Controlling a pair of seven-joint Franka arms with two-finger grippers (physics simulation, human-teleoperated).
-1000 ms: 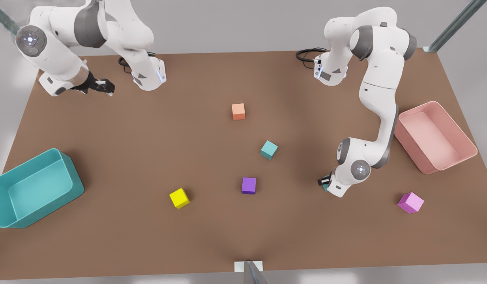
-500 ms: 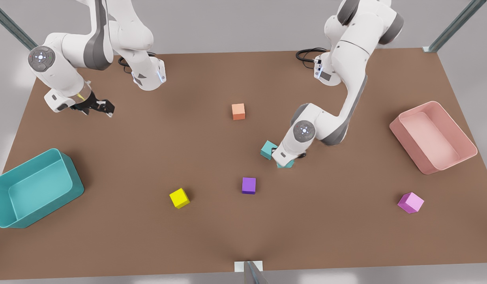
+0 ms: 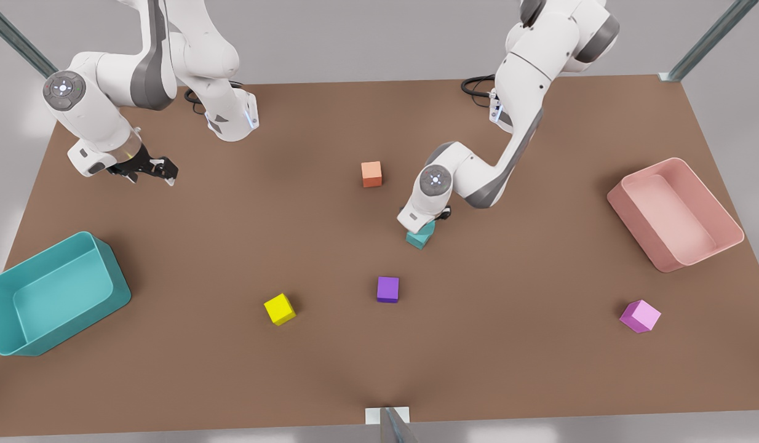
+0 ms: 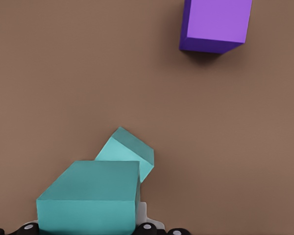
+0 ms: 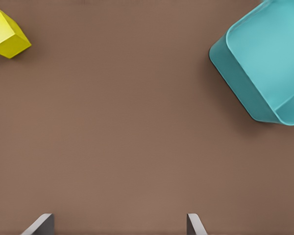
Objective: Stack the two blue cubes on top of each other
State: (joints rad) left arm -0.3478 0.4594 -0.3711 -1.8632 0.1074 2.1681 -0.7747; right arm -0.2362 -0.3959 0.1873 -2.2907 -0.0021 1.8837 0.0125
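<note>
Nearest the front edge of the desk (image 3: 170, 369), the yellow cube (image 3: 280, 309) sits at about 7 o'clock from the middle, the purple cube (image 3: 388, 289) just past centre at 6 o'clock, and a pink cube (image 3: 640, 316) out at 4 o'clock. The teal bin (image 3: 53, 292) lies at 8 o'clock.

A little farther in, near the middle, the left hand (image 3: 424, 225) pinches one blue cube (image 4: 90, 198) between its fingers and holds it over the second blue cube (image 4: 130, 152), which rests on the desk and peeks out from under it, turned at an angle. Whether the two touch I cannot tell.

Beyond them the orange cube (image 3: 371, 173) sits at 12 o'clock and the pink bin (image 3: 675, 212) at 3 o'clock.

Farthest off, at 10 o'clock, the right hand (image 3: 161, 169) waits above the desk, fingers spread, nothing between them.
</note>
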